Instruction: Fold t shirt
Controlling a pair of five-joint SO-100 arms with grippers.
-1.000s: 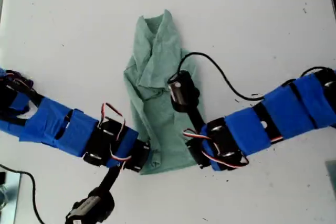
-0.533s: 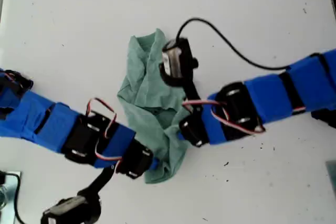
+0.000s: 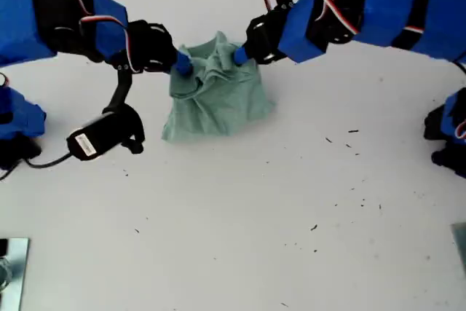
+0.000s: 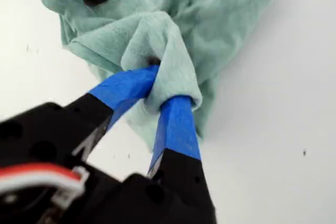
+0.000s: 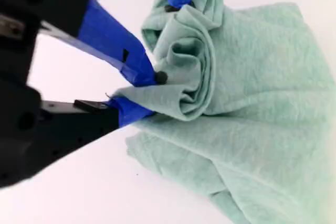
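Observation:
The pale green t shirt [image 3: 218, 103] lies bunched on the white table [image 3: 291, 216], towards the exterior view's top middle. Two pinched peaks of it are raised side by side. My first gripper [image 3: 239, 56], on the arm from the exterior view's right, is shut on the right-hand peak [image 4: 165, 85]. My second gripper [image 3: 182, 65], on the arm from that view's left, is shut on the left-hand peak [image 5: 153, 94]. Knit cloth [image 4: 220, 19] wraps over the first gripper's fingers. The rest of the shirt [image 5: 252, 103] spreads flat beside the second gripper. Each wrist view catches the other gripper's blue finger on the cloth.
A black wrist camera [image 3: 102, 136] hangs on a stalk below the arm at the exterior view's left, close to the shirt's corner. Blue arm bases stand at the left edge [image 3: 18, 118] and right edge [image 3: 448, 132]. A metal object [image 3: 11, 267] sits in the bottom left corner.
Both arms swung from the exterior view's lower part to its upper part, carrying the shirt's near hem up and over. The long flat shirt is now a short bunched heap.

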